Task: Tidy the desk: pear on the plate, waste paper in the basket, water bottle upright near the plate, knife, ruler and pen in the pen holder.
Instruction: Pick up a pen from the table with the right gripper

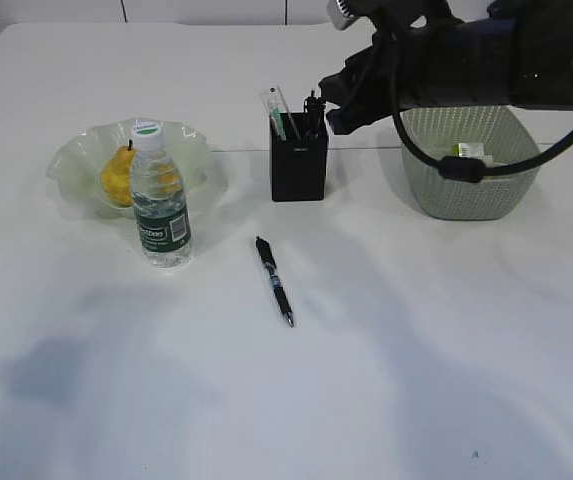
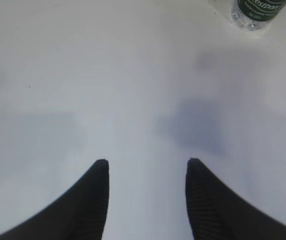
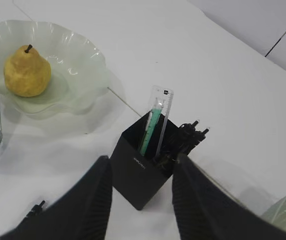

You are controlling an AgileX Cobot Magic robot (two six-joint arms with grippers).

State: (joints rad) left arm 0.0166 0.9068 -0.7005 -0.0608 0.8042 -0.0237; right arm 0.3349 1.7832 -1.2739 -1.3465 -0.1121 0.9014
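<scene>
A yellow pear [image 1: 116, 178] lies on the pale green wavy plate [image 1: 74, 160], also in the right wrist view [image 3: 26, 71]. A water bottle [image 1: 159, 198] stands upright in front of the plate. The black pen holder [image 1: 298, 160] holds a clear ruler [image 3: 162, 112], a green-handled knife [image 3: 151, 129] and black pens. A black pen [image 1: 274, 280] lies on the table in front of it. Waste paper [image 1: 469, 150] lies in the basket [image 1: 466, 190]. My right gripper [image 3: 140, 162] is open and empty above the holder. My left gripper [image 2: 147, 162] is open over bare table.
The table is white. The basket stands at the right, close behind the right arm [image 1: 486, 60]. The base of the bottle [image 2: 257, 12] shows at the top of the left wrist view. The plate [image 3: 78, 60] lies left of the holder [image 3: 143, 170].
</scene>
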